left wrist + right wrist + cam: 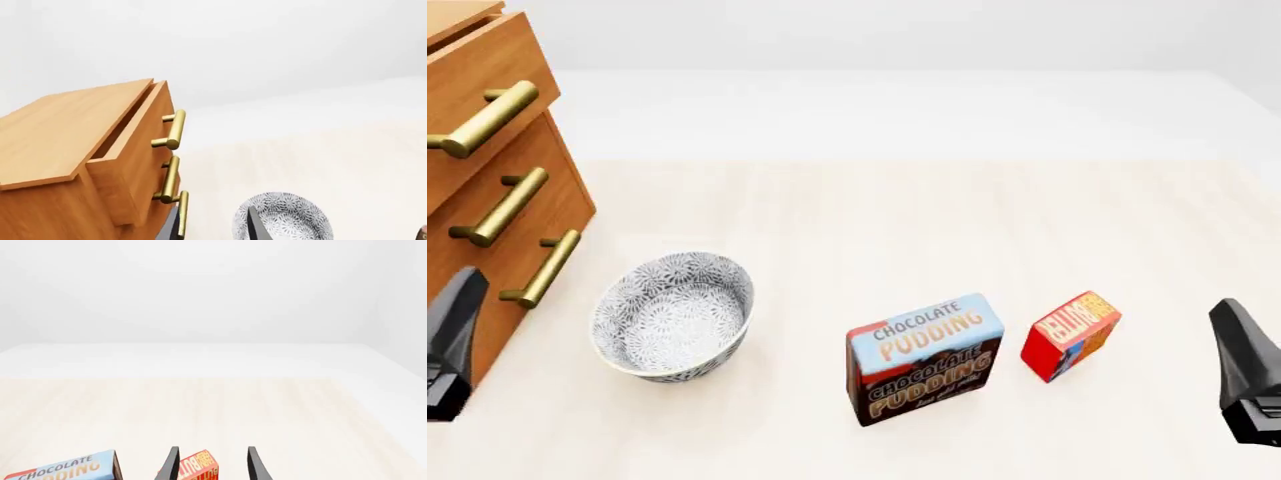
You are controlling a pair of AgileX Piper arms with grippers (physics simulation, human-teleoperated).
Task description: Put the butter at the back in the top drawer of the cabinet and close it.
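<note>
My right gripper (210, 465) is spread, fingers either side of the butter (193, 467) in the wrist view, nothing pinched. In the front view it sits at the near right edge (1248, 385), butter (1070, 334) just left of it and a bit farther out. My left gripper (451, 345) is at the near left by the cabinet (527, 215); I can't tell if it's spread or pressed together, only slivers show in its wrist view.

Top drawer (127, 150) looks pulled partway out, gap visible behind its front.

Risks from here:
- Butter stands on edge, tilted. A finger clipping it on approach could tip it flat or skid it right, off the table (961, 210) edge.
- Pudding box (925, 357) is just left of the butter. Drift left and I bump or grab the wrong box.
- Carry runs across the table past the bowl (673, 315), which sits near the cabinet. A low path clips its rim.
- Drawer gap may be too narrow; butter could land on the drawer front or cabinet top and drop.
- Left gripper is close to the lower handles (521, 235); wrong handle is an easy miss when closing.
</note>
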